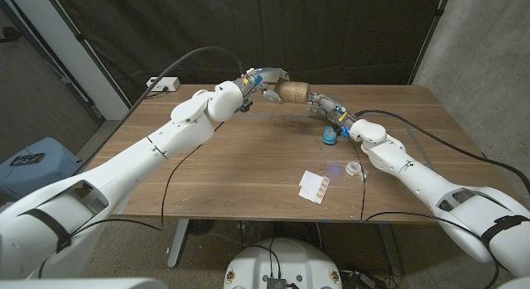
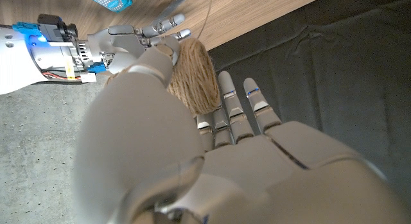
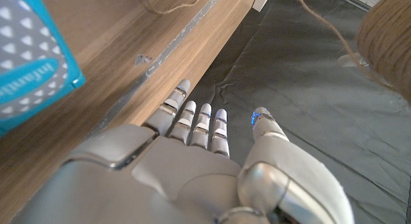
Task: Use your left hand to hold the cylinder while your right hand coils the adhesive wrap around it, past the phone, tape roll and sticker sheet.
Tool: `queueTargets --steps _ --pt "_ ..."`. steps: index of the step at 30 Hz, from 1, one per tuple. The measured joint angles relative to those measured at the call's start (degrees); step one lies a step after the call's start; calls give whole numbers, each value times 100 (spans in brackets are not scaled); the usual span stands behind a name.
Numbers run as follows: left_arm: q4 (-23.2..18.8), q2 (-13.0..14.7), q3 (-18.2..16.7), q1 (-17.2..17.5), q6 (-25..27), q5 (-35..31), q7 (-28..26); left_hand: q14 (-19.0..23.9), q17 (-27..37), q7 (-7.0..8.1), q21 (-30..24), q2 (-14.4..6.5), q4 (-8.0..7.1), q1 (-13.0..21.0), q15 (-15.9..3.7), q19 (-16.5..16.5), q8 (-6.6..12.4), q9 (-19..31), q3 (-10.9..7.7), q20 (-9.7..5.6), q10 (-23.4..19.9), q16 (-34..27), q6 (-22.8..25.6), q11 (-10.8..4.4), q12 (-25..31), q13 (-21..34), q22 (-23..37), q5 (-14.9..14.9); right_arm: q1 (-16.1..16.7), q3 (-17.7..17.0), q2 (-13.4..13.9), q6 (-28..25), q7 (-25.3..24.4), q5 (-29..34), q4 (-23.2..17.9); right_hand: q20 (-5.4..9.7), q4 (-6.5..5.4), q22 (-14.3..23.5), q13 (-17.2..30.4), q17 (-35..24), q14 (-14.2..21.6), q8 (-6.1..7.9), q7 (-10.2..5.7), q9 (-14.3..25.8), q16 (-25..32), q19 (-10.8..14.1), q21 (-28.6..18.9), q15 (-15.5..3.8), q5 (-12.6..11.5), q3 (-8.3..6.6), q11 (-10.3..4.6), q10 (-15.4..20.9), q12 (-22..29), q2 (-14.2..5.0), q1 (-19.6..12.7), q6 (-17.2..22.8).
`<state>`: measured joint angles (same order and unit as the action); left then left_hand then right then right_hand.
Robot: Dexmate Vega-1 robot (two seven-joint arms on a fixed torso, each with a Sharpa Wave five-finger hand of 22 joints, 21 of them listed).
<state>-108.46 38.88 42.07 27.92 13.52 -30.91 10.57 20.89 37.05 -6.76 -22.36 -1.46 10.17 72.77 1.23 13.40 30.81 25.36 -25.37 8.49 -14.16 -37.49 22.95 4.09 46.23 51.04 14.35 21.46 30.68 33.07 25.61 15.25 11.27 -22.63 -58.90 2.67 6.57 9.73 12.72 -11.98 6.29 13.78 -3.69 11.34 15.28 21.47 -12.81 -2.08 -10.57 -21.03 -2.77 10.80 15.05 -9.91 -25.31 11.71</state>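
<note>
Your left hand (image 1: pixel 263 80) is raised over the far edge of the wooden table (image 1: pixel 248 169), gripping the cylinder (image 1: pixel 291 92), which is wound in tan, twine-like wrap and held clear of the tabletop near the far middle. In the left wrist view, the thumb and fingers (image 2: pixel 232 108) close around the coil (image 2: pixel 194 76). Your right hand (image 1: pixel 319 104) sits just right of the cylinder; in the right wrist view its fingers (image 3: pixel 200 124) are straight and apart, holding nothing, with a loose strand (image 3: pixel 324 31) running toward the coil. On the table to the right lie a blue patterned pack (image 1: pixel 330 136), a small clear ring-shaped item (image 1: pixel 355 168), and nearer you a white sticker sheet (image 1: pixel 314 186).
</note>
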Motion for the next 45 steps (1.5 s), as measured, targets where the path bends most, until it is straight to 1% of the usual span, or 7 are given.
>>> queueTargets --steps 3,5,12,15,26,43,45 --pt "16 -19 9 -35 -14 -5 -8 0 -6 0 0 0 0 0 0 0 0 0 0 0 0 0 0 0 -1 0 0 0 -54 36 -1 8 56 19 48 -2 24 0 19 -13 9 4 -18 0 0 2 0 -5 0 -24 -25 25 21 -23 -48 60" --pt "36 -38 15 -64 -20 -6 -15 0 -16 0 0 0 0 0 0 0 0 0 0 0 0 0 0 0 -2 1 0 0 -68 47 -1 15 98 39 57 -42 47 0 23 -16 9 4 -9 0 0 43 0 -5 0 -47 -43 44 21 -18 -62 69" --pt "94 -95 37 -137 -63 -12 -59 0 -6 1 0 0 0 0 0 -12 0 0 0 -11 0 0 -1 0 -15 5 0 46 -122 91 12 40 216 84 78 -20 71 6 46 -16 51 4 -38 23 22 63 0 -4 0 -71 -44 104 43 -89 -133 99" --pt "119 -123 50 -168 -65 -12 -62 -1 1 1 0 0 0 0 0 -11 0 0 0 -11 0 0 -1 0 -21 5 1 47 -155 114 17 42 262 94 96 -11 95 29 49 -15 62 4 -27 27 22 72 0 -13 0 -95 -44 104 43 -59 -162 113" --pt "222 -227 112 -312 -57 -11 -63 -1 0 1 0 0 0 0 0 -11 -1 0 0 -11 -11 22 -1 11 -43 4 1 47 -223 182 1 52 441 127 163 -32 77 29 52 -43 61 4 -38 27 30 92 0 -13 0 -113 -43 104 42 -89 -193 161" --pt "325 -358 231 -488 -1 -29 -22 52 -1 0 0 0 25 0 -10 -11 -1 0 -25 -11 -42 22 1 21 -79 -25 -28 89 -350 347 -36 137 728 256 298 -32 126 28 100 -42 61 4 -38 26 43 92 0 -13 22 -174 -43 104 42 9 -336 161" --pt "336 -372 245 -505 4 -34 -13 52 -1 0 0 0 25 0 -10 -11 -1 0 -25 -11 -42 22 2 21 -83 -19 -28 89 -358 355 -39 149 757 261 313 -32 174 28 101 -42 61 4 -38 26 43 91 0 -13 22 -173 -43 104 42 9 -381 161"
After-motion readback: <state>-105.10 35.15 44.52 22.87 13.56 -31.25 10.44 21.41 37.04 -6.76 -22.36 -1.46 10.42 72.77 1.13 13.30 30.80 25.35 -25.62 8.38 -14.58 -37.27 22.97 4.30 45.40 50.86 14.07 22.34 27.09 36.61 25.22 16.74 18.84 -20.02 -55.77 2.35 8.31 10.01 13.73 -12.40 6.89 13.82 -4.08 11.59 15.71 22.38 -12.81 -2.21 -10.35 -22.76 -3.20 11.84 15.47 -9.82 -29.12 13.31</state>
